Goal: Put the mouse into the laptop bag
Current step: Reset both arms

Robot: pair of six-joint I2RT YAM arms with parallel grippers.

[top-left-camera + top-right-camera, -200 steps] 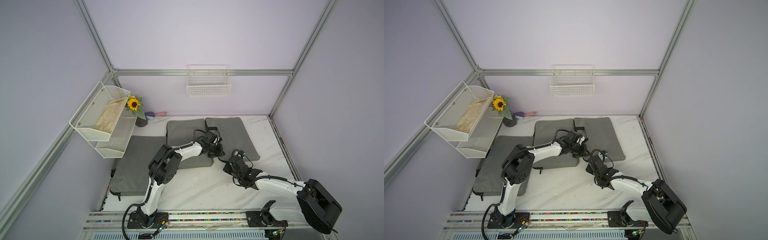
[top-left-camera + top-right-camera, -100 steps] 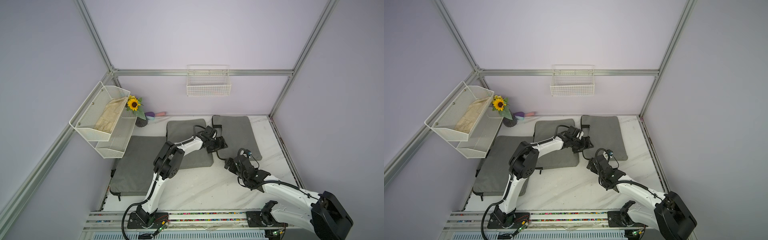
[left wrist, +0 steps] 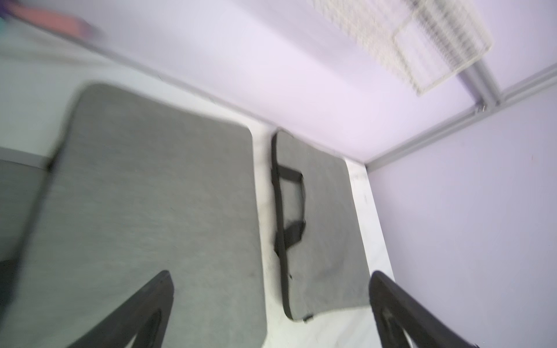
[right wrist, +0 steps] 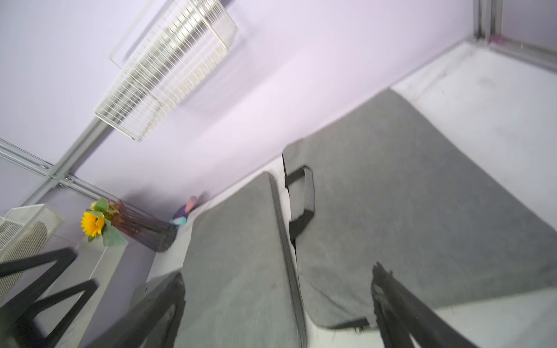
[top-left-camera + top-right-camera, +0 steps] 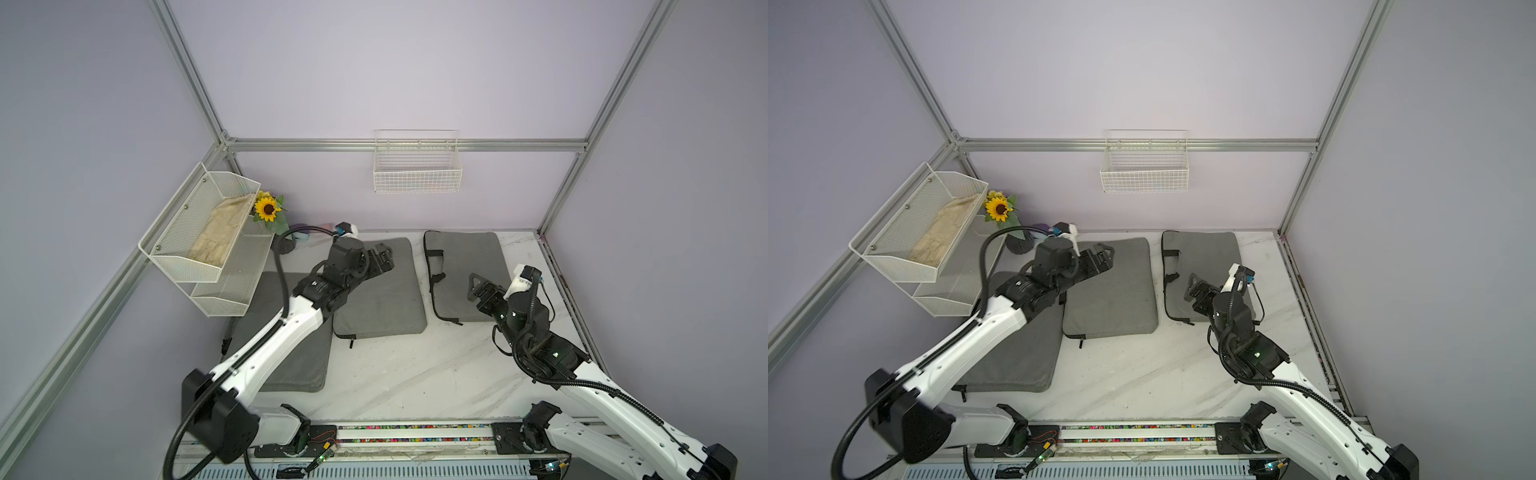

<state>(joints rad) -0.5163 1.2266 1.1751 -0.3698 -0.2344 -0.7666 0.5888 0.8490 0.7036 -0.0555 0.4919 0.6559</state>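
Note:
Three flat grey laptop bags lie on the white table. The one with black handle straps (image 5: pixel 465 274) (image 5: pixel 1204 266) (image 3: pixel 325 226) (image 4: pixel 407 195) is at the right, and a plain one (image 5: pixel 380 291) (image 3: pixel 150 211) (image 4: pixel 238 256) lies in the middle. The mouse does not show in any view. My left gripper (image 5: pixel 385 259) (image 5: pixel 1106 257) (image 3: pixel 271 275) hangs open and empty over the far part of the middle bag. My right gripper (image 5: pixel 473 286) (image 5: pixel 1194 286) (image 4: pixel 278 271) is open and empty above the near left part of the handled bag.
A third grey bag (image 5: pixel 299 361) lies at the left under my left arm. A mesh shelf with a cloth (image 5: pixel 208 232) juts from the left wall beside a sunflower vase (image 5: pixel 268 210). A wire basket (image 5: pixel 417 166) hangs on the back wall. Small coloured items (image 4: pixel 187 211) sit by the vase.
Both grippers went from shut to open and drew apart from the gap between the middle and right bags, left arm leftward, right arm rightward. The handled bag now lies straighter.

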